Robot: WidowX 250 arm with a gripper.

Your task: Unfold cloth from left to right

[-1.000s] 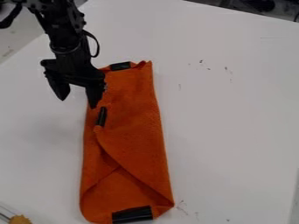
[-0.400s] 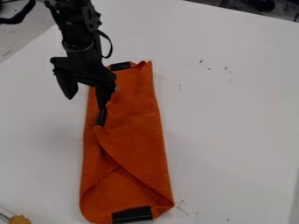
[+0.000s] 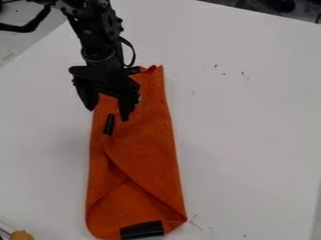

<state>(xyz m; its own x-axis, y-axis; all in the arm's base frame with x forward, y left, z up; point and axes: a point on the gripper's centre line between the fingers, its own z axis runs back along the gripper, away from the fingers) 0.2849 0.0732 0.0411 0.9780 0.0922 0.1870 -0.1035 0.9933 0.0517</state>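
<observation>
Cloth (image 3: 147, 150) orange, folded, black-taped.

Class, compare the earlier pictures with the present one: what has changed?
The tool has moved toward the picture's right, across the upper part of the orange cloth. It is open, with nothing taken hold of or let go. The cloth stayed folded in place.

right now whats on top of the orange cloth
On the orange cloth: a black strip at the bottom, a second strip at upper left, a third strip at the top. The gripper hides whatever lies behind it.
</observation>
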